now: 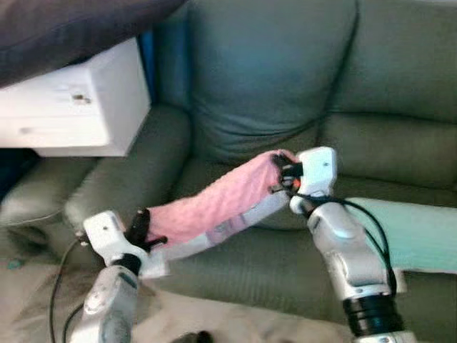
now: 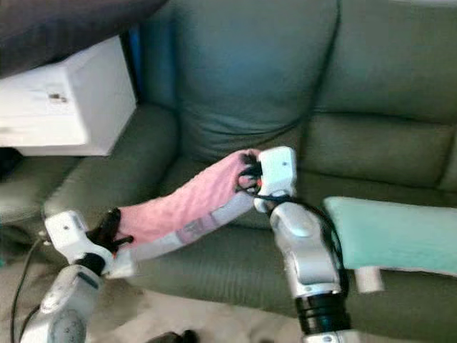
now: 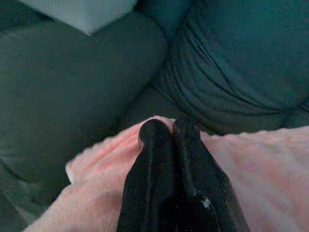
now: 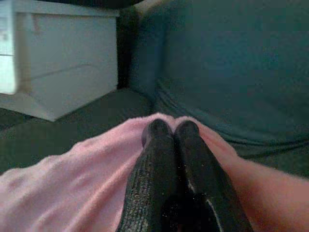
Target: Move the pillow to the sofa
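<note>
Pink pillow up between both pincers, right over the sofa seat.

I've got the left pincer (image 1: 141,227) clamped tight on the low end of the pillow (image 1: 214,206) and the right pincer (image 1: 283,179) pinched shut on the high end; it hangs over the sofa (image 1: 271,100) cushion. I'd level both ends, lower together, then let go. The white box (image 1: 78,107) at far left looks shut.

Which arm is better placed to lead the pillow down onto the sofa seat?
Right. The right gripper holds the pink pillow's end already above the sofa seat, while the left gripper holds the other end out past the seat's front edge.
</note>
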`<state>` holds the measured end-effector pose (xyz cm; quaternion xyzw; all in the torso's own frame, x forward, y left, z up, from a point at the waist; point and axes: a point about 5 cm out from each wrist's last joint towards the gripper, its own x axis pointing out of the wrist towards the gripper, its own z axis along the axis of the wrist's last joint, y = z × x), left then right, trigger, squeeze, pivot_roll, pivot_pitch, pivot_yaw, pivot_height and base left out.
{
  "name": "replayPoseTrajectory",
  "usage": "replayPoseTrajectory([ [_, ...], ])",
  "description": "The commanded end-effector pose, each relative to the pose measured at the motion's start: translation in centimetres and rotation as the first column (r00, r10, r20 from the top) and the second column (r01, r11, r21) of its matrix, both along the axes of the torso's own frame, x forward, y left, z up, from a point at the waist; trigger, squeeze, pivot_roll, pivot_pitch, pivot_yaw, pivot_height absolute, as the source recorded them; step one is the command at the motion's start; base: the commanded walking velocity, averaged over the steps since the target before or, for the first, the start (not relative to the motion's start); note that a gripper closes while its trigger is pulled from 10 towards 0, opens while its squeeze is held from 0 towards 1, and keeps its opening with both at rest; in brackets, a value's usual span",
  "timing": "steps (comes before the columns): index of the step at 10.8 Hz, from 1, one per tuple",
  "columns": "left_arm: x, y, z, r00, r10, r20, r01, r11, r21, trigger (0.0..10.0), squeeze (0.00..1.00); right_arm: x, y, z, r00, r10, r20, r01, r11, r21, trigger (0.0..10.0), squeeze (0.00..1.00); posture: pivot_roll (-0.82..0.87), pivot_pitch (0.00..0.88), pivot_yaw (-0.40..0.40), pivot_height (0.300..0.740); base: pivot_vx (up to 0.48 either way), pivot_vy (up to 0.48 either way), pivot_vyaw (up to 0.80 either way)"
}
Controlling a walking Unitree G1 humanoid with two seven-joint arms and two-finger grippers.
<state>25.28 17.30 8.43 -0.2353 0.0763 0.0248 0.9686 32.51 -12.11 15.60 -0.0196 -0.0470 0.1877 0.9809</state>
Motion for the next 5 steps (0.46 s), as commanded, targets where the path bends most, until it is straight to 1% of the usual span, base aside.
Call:
replayPoseTrajectory([
  [1, -0.17, -0.37, -0.05, 1.000, -0.016, -0.007, 0.016, 1.000, -0.004, 10.0, 0.00, -0.02, -0.54, 0.63, 0.999, -0.017, 0.029, 0.017, 1.000, -0.003, 10.0, 0.00, -0.22, 0.128, 0.050, 0.740, 0.000, 0.480, 0.00],
  [2, -0.16, -0.42, -0.08, 1.000, -0.023, -0.005, 0.023, 1.000, 0.001, 10.0, 0.00, -0.04, -0.54, 0.62, 0.999, -0.020, 0.029, 0.020, 1.000, -0.002, 10.0, 0.00, -0.22, 0.128, 0.052, 0.740, 0.000, 0.480, 0.00],
  [4, -0.16, -0.56, 0.31, 0.999, -0.046, 0.018, 0.046, 0.999, 0.022, 10.0, 0.00, -0.08, -0.47, 0.52, 0.999, -0.025, 0.028, 0.025, 1.000, 0.000, 10.0, 0.00, -0.21, 0.129, 0.058, 0.740, 0.000, 0.000, 0.00],
  [5, -0.15, -0.94, 0.44, 0.997, -0.074, 0.021, 0.072, 0.996, 0.050, 10.0, 0.00, -0.09, -0.47, 0.50, 0.999, -0.026, 0.027, 0.026, 1.000, 0.001, 10.0, 0.00, -0.21, 0.129, 0.058, 0.740, 0.000, 0.000, 0.00],
])
